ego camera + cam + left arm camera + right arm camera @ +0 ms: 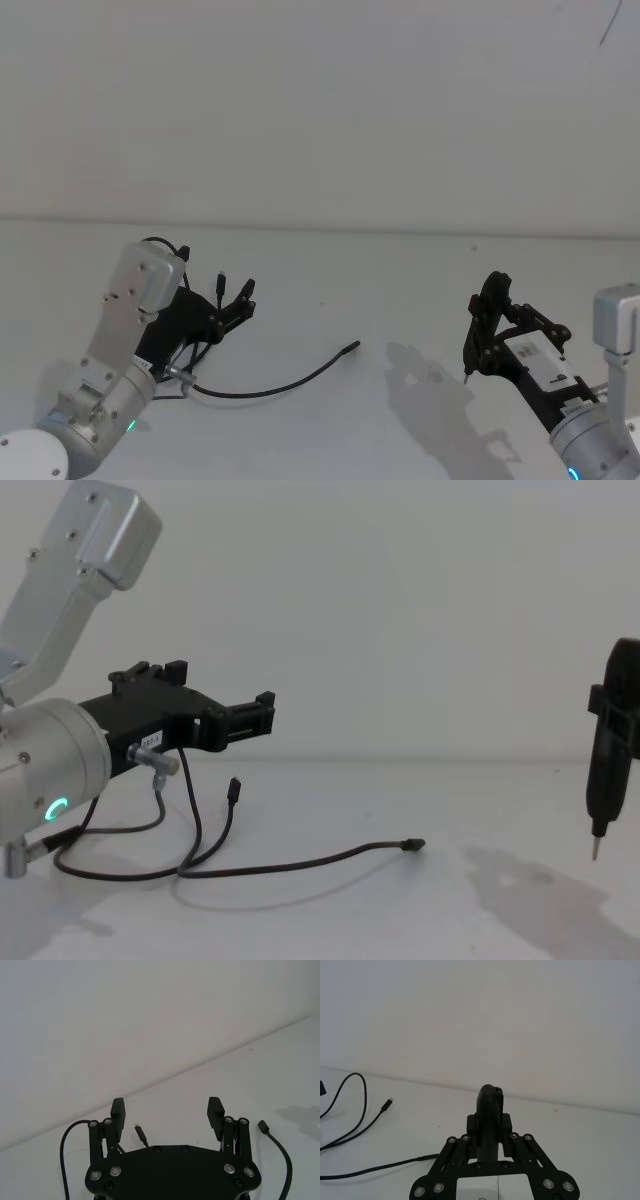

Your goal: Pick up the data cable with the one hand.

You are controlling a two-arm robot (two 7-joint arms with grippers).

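Note:
The data cable (290, 380) is thin and black and lies in loose curves on the white table. One plug end (350, 347) points toward the middle; the other plug (235, 788) stands raised near my left gripper. My left gripper (236, 288) hovers open above the cable's left loops, and the raised plug (140, 1134) shows past its spread fingers (216, 1110), apart from them. At the right, my right gripper (488, 335) is shut on a slim black pointed tool (605, 765), tip down above the table.
The white table (400, 280) ends at a plain pale wall behind. The cable's loops (350, 1130) trail under and behind my left arm (50, 770). Bare tabletop lies between the cable's free plug and the right arm.

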